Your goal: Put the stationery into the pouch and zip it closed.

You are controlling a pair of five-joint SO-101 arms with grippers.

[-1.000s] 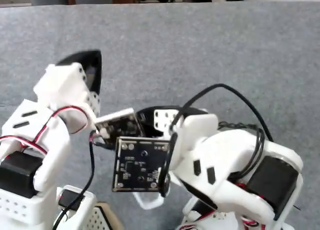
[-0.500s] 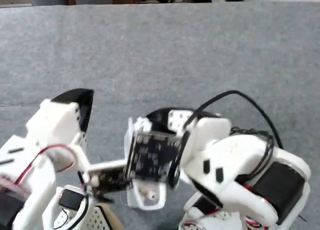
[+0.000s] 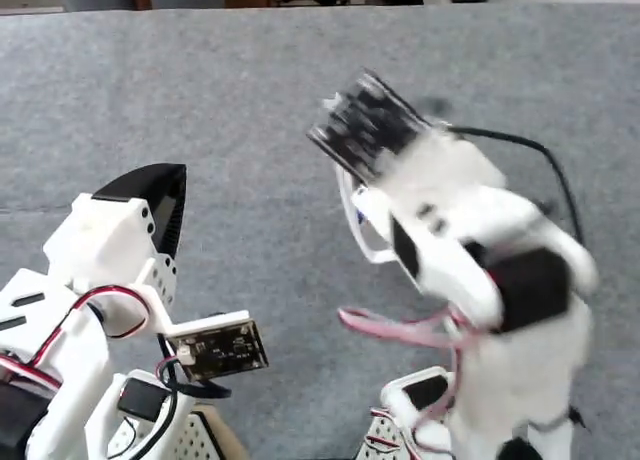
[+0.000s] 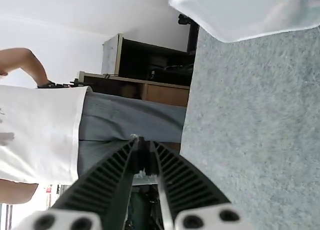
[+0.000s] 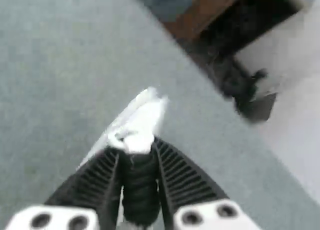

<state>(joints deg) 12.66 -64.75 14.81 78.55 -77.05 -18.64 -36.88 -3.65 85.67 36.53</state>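
The left hand [image 3: 150,205] was held well above the left side of the grey tabletop [image 3: 250,100]. Seen from its own wrist, the left hand [image 4: 142,149] had its black ribbed fingers [image 4: 112,172] pressed together at the tips with nothing between them.

The right arm [image 3: 470,270] stood tall over the middle right of the tabletop, well apart from the left one. The right hand [image 5: 136,145] was clamped around a dark ribbed piece with a pale object [image 5: 141,117] poking out past the fingertips. It may have been one of the stationery items, though I could not tell what it was. It hung above the bare grey surface, not resting on it.
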